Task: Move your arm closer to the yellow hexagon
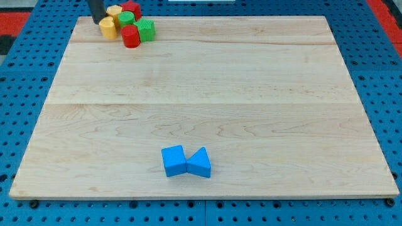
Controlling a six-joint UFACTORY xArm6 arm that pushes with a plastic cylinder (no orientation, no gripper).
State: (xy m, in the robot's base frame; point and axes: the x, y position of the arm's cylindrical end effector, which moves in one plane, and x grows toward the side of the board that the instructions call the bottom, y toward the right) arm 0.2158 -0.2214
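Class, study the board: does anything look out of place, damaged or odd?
Nothing damaged. Six blocks crowd the top-left corner: yellow hexagon, another yellow block, two red, two green. My tip sits beside the hexagon. Two blue blocks lie alone near the bottom.

my tip point(98, 21) touching yellow hexagon point(108, 28); blue blocks point(185, 161) apart

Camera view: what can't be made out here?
- My tip: the rod is cut off by the view's top edge; its end sits beside a yellow block, contact unclear.
- Cluster at the view's top left: the yellow block, red block and green block overlap, so shapes are uncertain.
- Which yellow one is the hexagon: too small to tell.
- Two blue blocks: touching; far sides hidden.
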